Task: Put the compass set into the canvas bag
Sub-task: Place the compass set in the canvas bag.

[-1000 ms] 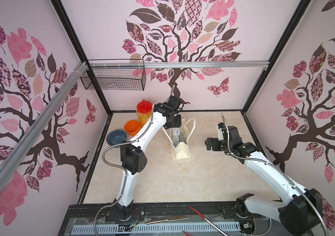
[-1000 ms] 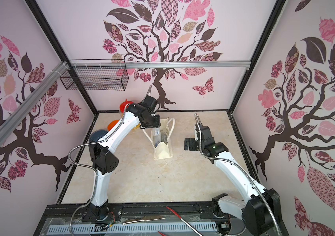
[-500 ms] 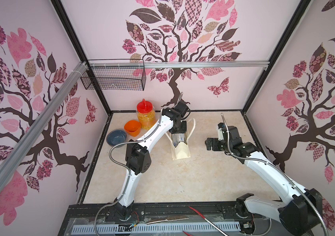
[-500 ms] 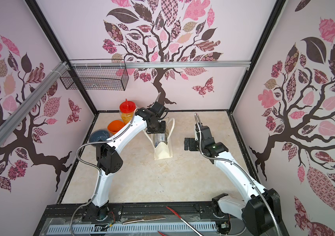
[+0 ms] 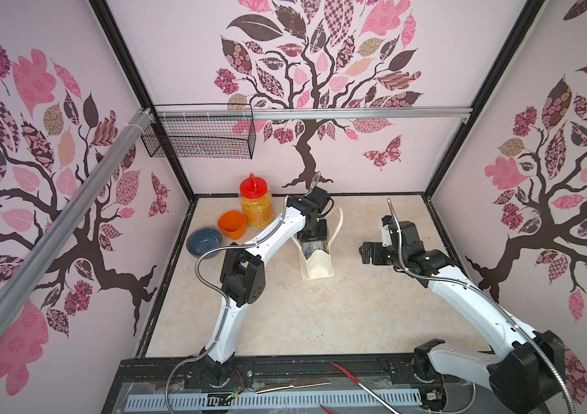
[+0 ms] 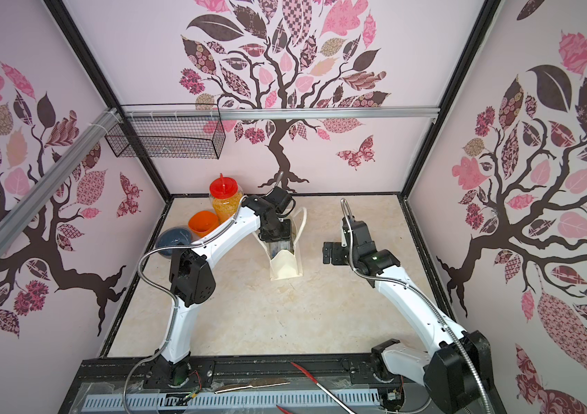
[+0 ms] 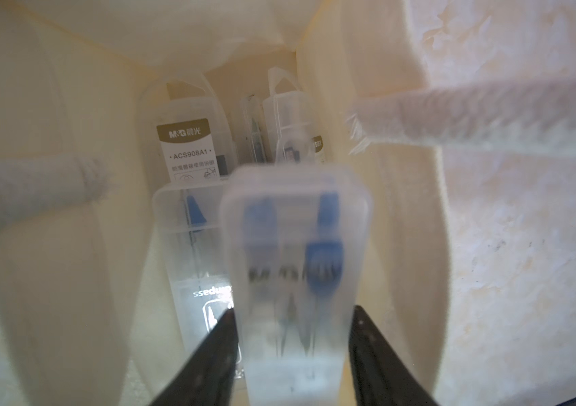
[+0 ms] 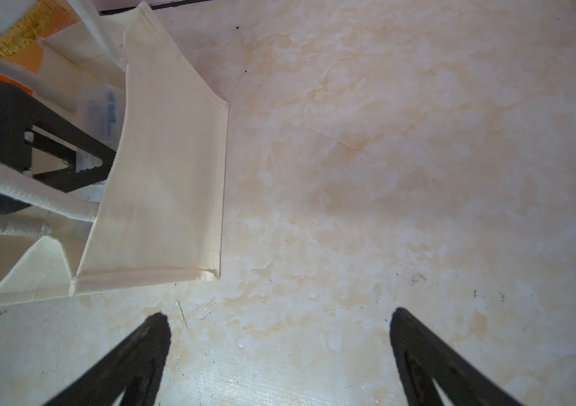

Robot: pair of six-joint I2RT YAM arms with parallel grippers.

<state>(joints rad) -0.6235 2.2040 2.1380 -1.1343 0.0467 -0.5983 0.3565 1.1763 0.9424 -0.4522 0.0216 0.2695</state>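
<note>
Two jaws of the left end effector (image 7: 292, 311) flank the compass set (image 7: 295, 228), its long axis pointing down into the bag (image 5: 317, 267) near the tabletop's back edge. I cannot tell whether they clamp it. Beside the bag, the right end effector (image 8: 279, 313) gapes empty.

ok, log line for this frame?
phase: release | left gripper: open around compass set, inside canvas bag | right gripper: open, empty, beside bag

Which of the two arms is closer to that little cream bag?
Left. The left tool is down inside the canvas bag; the right tool hangs beside it, apart.
</note>
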